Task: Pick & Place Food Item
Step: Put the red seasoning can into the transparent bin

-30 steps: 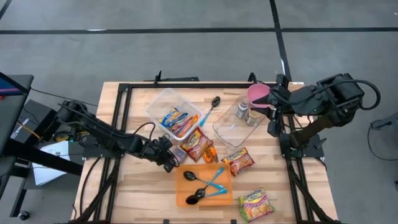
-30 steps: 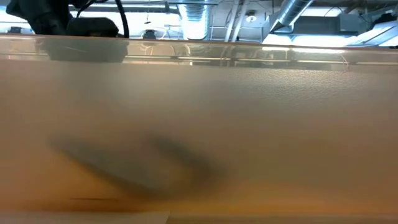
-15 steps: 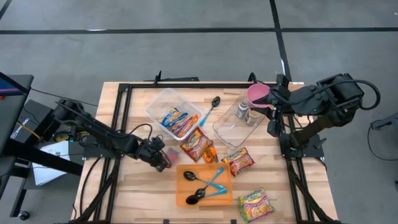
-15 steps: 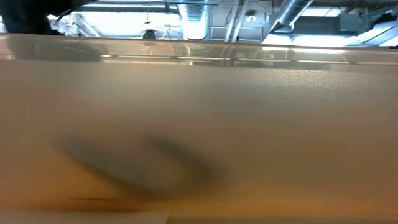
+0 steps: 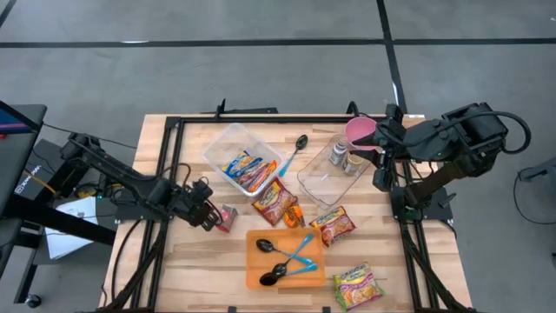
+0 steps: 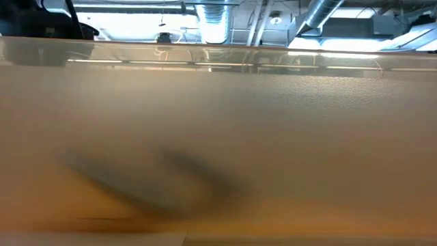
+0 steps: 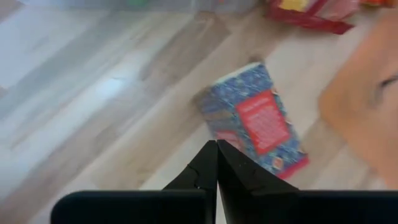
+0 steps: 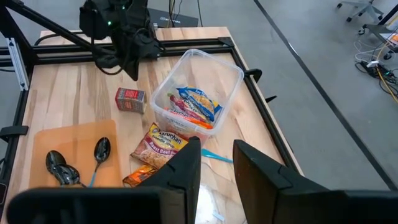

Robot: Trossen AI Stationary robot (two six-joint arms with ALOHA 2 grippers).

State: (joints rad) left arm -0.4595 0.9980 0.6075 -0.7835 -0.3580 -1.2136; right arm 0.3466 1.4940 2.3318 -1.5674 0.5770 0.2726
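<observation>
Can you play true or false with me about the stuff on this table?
1. The small red and blue box lies on the bare wood of the table. True.
2. The left gripper is holding that box. False: its fingers are shut and empty, just beside the box.
3. Three black spoons rest on the orange cutting board. True.
4. The clear tub beside the lone spoon is empty. False: it holds snack packets.
5. The right gripper is over the cutting board. False: it waits by the pink cup.

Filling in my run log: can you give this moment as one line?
left gripper: shut, empty, beside small red-and-blue box on wooden table | right gripper: waiting over table's right edge, nothing held
</observation>
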